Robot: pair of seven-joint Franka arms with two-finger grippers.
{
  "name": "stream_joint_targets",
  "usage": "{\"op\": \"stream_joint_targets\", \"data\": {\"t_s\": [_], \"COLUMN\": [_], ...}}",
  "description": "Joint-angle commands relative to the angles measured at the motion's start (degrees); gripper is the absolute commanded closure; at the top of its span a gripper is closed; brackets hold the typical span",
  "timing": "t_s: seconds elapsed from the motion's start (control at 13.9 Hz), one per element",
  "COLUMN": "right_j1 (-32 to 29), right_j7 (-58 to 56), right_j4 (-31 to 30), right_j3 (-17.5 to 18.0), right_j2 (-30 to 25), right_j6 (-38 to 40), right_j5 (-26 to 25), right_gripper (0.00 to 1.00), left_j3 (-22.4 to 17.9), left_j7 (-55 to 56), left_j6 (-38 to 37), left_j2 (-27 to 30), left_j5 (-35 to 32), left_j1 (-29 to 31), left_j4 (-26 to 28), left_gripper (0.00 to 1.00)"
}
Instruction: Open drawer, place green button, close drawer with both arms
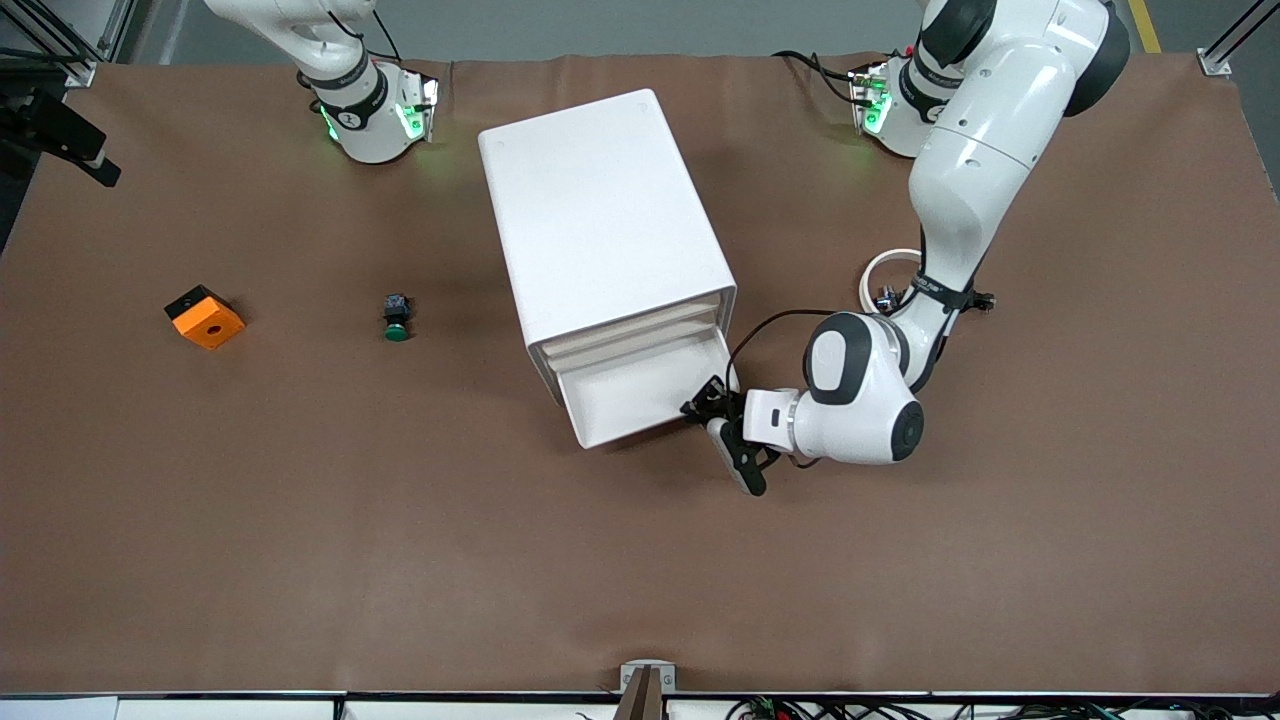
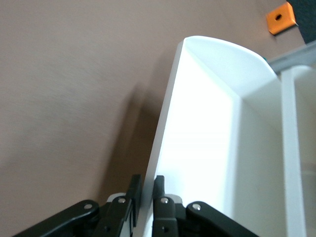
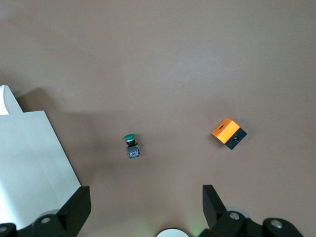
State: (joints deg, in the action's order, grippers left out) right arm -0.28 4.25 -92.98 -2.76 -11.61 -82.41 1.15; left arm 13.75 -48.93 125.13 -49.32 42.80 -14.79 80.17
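The white cabinet (image 1: 600, 220) stands mid-table with its lowest drawer (image 1: 630, 400) pulled partly out and nothing in it. My left gripper (image 1: 705, 405) is shut on the drawer's front wall at the corner toward the left arm's end. In the left wrist view its fingers (image 2: 159, 185) pinch the thin white wall (image 2: 197, 123), one inside and one outside. The green-capped button (image 1: 396, 318) lies on the table beside the cabinet, toward the right arm's end. My right gripper (image 3: 145, 205) hangs open high over the table, with the button (image 3: 131, 144) below it.
An orange square block (image 1: 205, 317) with a hole lies farther toward the right arm's end than the button. A white ring (image 1: 890, 275) with small black parts sits under the left arm. The two upper drawers are shut.
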Motion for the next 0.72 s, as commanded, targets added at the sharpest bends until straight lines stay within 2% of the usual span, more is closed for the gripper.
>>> {"op": "stream_joint_targets", "data": {"t_s": [0.0,0.22,0.65], "right_j1": [-0.16,-0.08,-1.57], "right_j7": [0.14,0.23,0.85], "right_j4": [-1.42,-0.28,1.66], "right_j3": [-0.06,-0.06,-1.2], "right_j2": [-1.4,-1.14,0.27], "right_j6": [-0.47,0.14,0.76], "right_j5": [0.78,0.78,1.22], "right_gripper": [0.0,0.0,0.0], "left_j3": [-0.92,-0.92,-0.92], "left_j7": [-0.64,-0.47,-0.2], "left_j6": [8.17,14.77,22.33], "left_j2": [-1.56,-2.18,-3.5], "left_j5": [0.61,0.7,0.88], "left_j1": [0.55,0.55,0.73], "left_j4": [-0.62,-1.5,-3.52], "left_gripper": [0.91,0.91,0.89]}}
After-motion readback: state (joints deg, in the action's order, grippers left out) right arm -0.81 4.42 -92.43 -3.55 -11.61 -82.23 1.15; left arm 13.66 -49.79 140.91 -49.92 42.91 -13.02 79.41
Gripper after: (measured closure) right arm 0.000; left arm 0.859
